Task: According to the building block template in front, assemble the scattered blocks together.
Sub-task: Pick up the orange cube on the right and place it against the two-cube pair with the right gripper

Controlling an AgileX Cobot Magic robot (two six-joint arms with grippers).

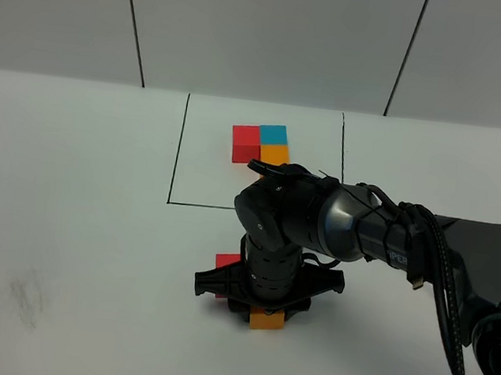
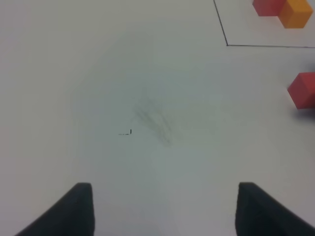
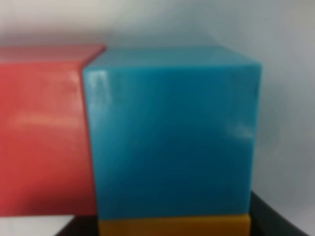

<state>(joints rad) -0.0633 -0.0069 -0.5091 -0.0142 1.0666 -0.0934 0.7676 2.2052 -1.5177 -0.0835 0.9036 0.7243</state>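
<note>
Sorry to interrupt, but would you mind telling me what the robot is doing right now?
It is copying the building block template, a red, blue and orange cluster inside the black rectangle. The right gripper is down over the loose cubes near the table's front. Its wrist view shows the blue cube beside the red cube and against the orange cube. The left gripper is open over bare table.

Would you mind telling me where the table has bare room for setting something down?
Bare: the left side around the smudge, and right of the frame. Crowded: the template and cubes under the right tool.
</note>
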